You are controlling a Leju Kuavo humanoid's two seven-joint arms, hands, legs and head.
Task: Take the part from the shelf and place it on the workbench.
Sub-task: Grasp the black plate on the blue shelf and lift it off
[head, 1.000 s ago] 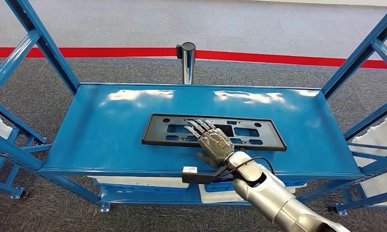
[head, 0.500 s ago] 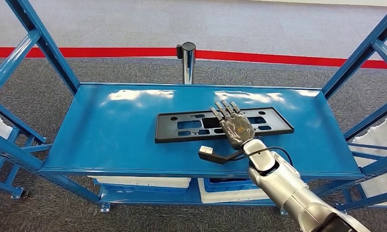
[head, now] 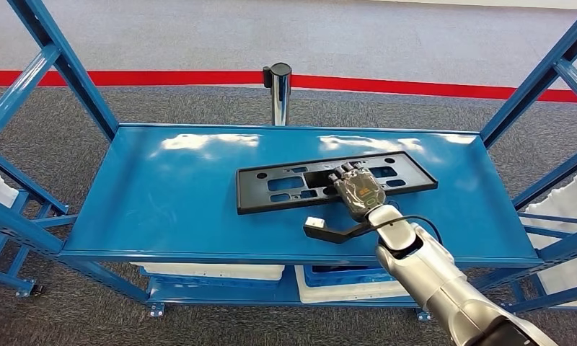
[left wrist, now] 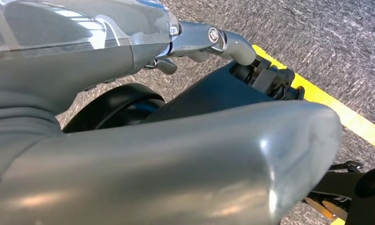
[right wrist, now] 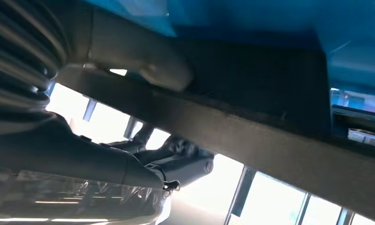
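The part [head: 260, 196] is a flat black plastic plate with several cut-outs, lying skewed on the blue shelf top [head: 163, 209], its right end toward the back. My right hand [head: 358, 191] is on the plate's middle with its fingers curled down into a cut-out. In the right wrist view the thumb [right wrist: 148, 68] presses one face of the part [right wrist: 270, 84] and the dark fingers [right wrist: 181, 159] lie across its edge on the other side, so the hand grips it. My left hand [left wrist: 129, 47] hangs over grey carpet, holding nothing, fingers apart.
Blue shelf uprights [head: 62, 65] stand at both ends. A chrome post [head: 278, 94] and a red barrier belt strung from it are behind the shelf. White bins [head: 213, 272] sit on the level below. A yellow floor line [left wrist: 326, 101] runs by the left arm.
The right hand moved right and farther back, sliding and turning the part with it. Its fingers, stretched flat before, have curled around the part.
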